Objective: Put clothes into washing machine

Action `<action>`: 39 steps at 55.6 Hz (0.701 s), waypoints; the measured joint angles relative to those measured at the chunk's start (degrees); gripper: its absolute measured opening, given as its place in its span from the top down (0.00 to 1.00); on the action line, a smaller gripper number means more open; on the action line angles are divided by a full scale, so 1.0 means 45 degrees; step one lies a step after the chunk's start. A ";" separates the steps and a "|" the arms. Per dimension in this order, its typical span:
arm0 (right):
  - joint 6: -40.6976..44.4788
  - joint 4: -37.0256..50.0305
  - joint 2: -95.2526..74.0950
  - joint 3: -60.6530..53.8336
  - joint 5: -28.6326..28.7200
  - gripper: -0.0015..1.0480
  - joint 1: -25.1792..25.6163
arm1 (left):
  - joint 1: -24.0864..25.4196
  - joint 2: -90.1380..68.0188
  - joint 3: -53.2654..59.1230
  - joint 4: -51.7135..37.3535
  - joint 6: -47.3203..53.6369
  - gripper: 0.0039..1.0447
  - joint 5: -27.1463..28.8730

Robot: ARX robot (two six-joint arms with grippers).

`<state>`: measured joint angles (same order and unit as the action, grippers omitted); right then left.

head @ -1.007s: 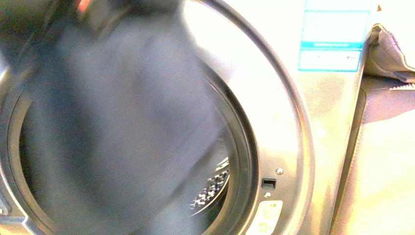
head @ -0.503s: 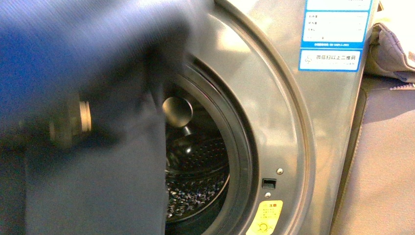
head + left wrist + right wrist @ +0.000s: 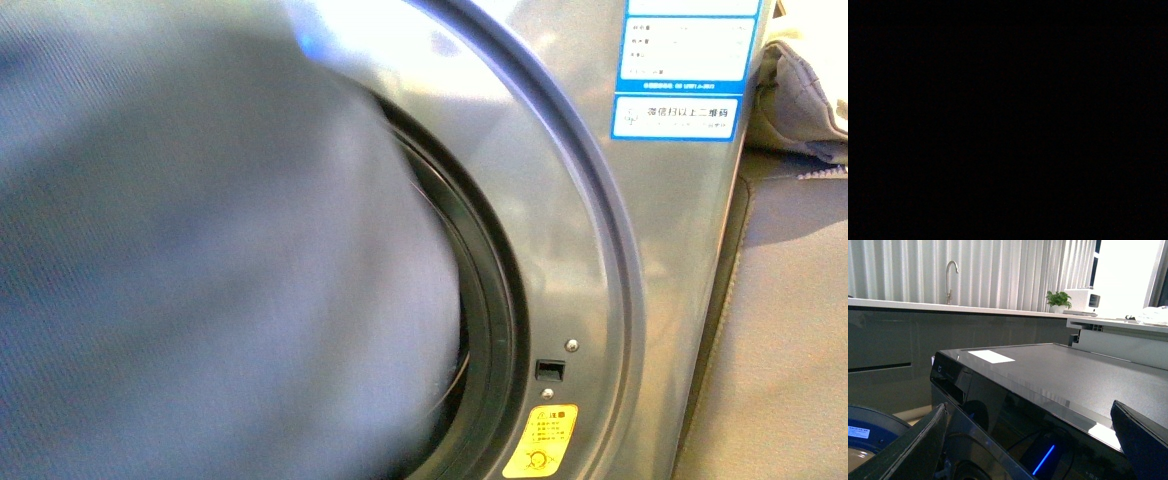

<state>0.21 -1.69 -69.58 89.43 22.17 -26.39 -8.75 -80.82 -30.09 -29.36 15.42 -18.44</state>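
Right gripper (image 3: 1029, 407): you have it released; its two dark fingers (image 3: 908, 450) stand wide apart with nothing between them.
Right gripper position: you hold it beside the washer's (image 3: 1058, 370) flat grey top, near the front edge where a blue light (image 3: 1043, 460) glows.
Left gripper: you cannot tell its state; the left wrist view is dark, and the front view does not show it.
Clothes (image 3: 200, 260): a slate-blue, fine-ribbed mass, blurred, fills the left of your front view and covers most of the porthole. Whether any of it lies inside the drum cannot be told.
Gasket (image 3: 490, 290): the dark ring shows only along the right edge of the clothes.
Washer front: silver-grey, with a blue-white label (image 3: 680, 80) at upper right and a yellow sticker (image 3: 542, 442) below the latch slot (image 3: 548, 370).
Beside the washer: a beige cloth (image 3: 800, 110) lies to its right.
Background: a faucet (image 3: 951, 275) and plant (image 3: 1058, 299) stand on a counter.
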 joint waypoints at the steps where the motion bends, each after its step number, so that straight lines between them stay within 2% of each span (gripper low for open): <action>1: 0.0000 0.0000 0.0000 0.0000 0.0000 0.07 0.0000 | 0.0010 -0.0053 0.0000 -0.0005 0.0010 0.91 0.0010; 15: 0.0000 0.0000 0.0000 0.0000 0.0000 0.07 0.0000 | 0.0272 -0.1481 -0.0233 -0.0665 0.0325 0.91 0.0500; 27: 0.0005 0.0000 0.0000 0.0000 0.0000 0.07 0.0000 | 0.0588 -0.3099 -0.1564 -0.1515 -0.0233 0.91 0.1355; 39: 0.0000 0.0000 0.0000 0.0000 0.0000 0.07 0.0000 | 0.0763 -0.4716 -0.3089 -0.1559 -0.0753 0.91 0.2181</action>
<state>0.21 -1.69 -69.58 89.43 22.17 -26.39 -5.32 -102.04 -43.99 -36.38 12.03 -8.62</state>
